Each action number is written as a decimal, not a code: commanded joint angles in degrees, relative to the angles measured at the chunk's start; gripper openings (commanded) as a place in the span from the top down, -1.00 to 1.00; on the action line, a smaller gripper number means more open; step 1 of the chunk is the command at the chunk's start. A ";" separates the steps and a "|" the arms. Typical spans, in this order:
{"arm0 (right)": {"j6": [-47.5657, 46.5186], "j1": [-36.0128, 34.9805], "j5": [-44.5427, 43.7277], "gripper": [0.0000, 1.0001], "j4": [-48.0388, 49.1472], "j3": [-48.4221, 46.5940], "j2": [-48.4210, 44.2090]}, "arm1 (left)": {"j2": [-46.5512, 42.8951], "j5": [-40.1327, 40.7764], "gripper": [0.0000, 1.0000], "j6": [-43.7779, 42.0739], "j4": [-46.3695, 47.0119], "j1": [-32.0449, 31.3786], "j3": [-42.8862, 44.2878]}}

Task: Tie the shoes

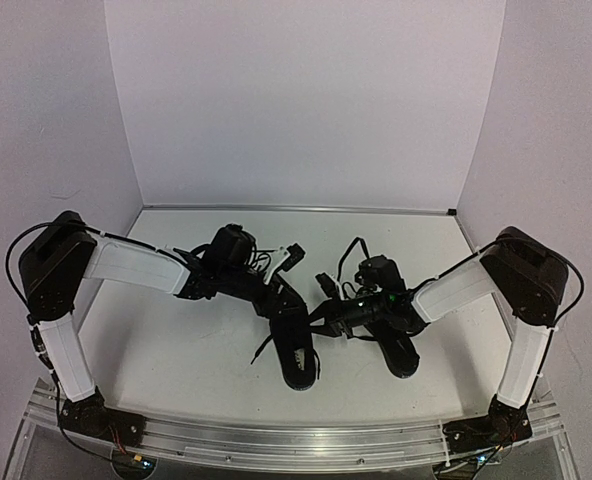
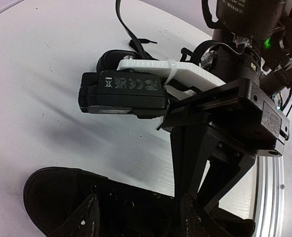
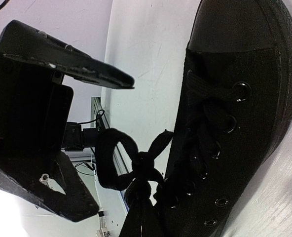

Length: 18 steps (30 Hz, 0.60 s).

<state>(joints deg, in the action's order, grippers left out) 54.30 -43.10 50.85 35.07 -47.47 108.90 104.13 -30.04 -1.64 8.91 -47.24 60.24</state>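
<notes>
White tabletop [image 1: 176,340], pale walls [image 1: 306,100], everything bunched up mid-table.

Watching remotely, I saw the black low-top shoe with the white insole label [image 1: 294,345] lying mid-table, with the matching black low-top shoe [image 1: 400,355] just beside it, by the right arm [image 1: 456,288]. The left gripper [image 2: 138,217] hung over the labelled shoe, fingers [image 2: 89,217] apart, clamping nothing. The right gripper [image 2: 201,200] was pinched together next to it. The thin black laces [image 3: 136,163] made a knot and a loop and ran down toward it, but I couldn't tell whether it had any.
</notes>
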 commanded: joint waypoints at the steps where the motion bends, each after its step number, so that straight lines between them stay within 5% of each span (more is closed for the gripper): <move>1: 0.16 -0.67 -0.38 1.00 0.96 -2.01 -2.30 | 0.96 -1.46 -0.01 0.37 -0.36 0.08 2.78; 8: 0.32 -0.67 -1.18 1.00 0.80 -1.28 -3.40 | 0.20 -1.74 0.61 -0.27 -0.57 0.14 2.11; 18: 0.19 -0.68 -2.22 1.00 0.63 1.32 -5.57 | -1.01 1.44 1.00 0.14 0.75 0.13 -0.06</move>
<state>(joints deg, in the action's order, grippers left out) 54.50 -43.44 49.52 35.03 -47.23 106.67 104.84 -30.41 -1.59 8.87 -47.24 60.69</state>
